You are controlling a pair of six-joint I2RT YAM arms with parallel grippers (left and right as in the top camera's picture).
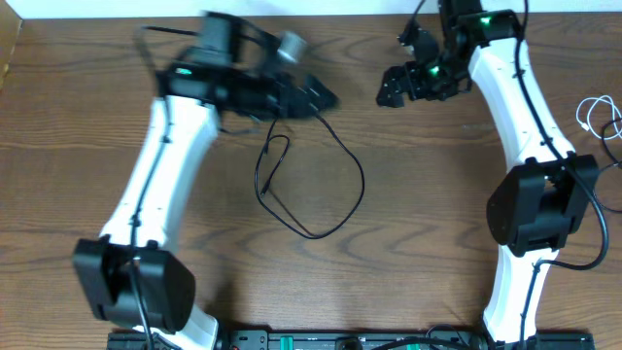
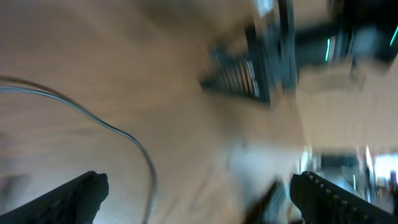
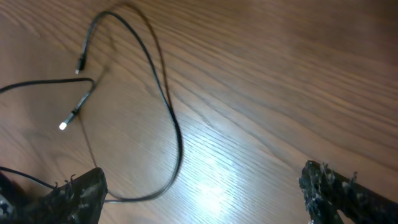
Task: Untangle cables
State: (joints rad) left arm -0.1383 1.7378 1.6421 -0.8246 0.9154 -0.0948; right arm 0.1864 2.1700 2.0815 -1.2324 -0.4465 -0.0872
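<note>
A thin black cable (image 1: 362,180) lies on the brown wooden surface (image 1: 437,214) as one open loop between the two arms. Its long axis runs roughly from the far side toward the robot's base, and a narrow fold doubles back along the loop's left side. A thin white cable (image 1: 590,112) sits coiled at the surface's right edge, well apart from the black one, so the two strands look already separated and only the loop seems left to straighten. The left pincer (image 1: 326,97) hangs high above the loop's far end. It is smeared in the overhead view, but the left wrist view shows its fingers spread wide (image 2: 199,190), with the cable (image 2: 134,140) curving across the surface ahead of them and nothing pinched. The right pincer (image 1: 398,70) is also spread and holds nothing. It stands beside and beyond the loop's far right shoulder, facing it. In its own view (image 3: 199,186) the cable (image 3: 179,140) sweeps away from between the fingers, and two small plug ends (image 3: 67,121) lie close together at the far left, one with a bright silvery tip. The left pincer is the nearer of the two, almost over the strand, and the loop stretches away from it toward the robot. Judging by that, a pick at the far end followed by a pull along the long axis would open the fold.
</note>
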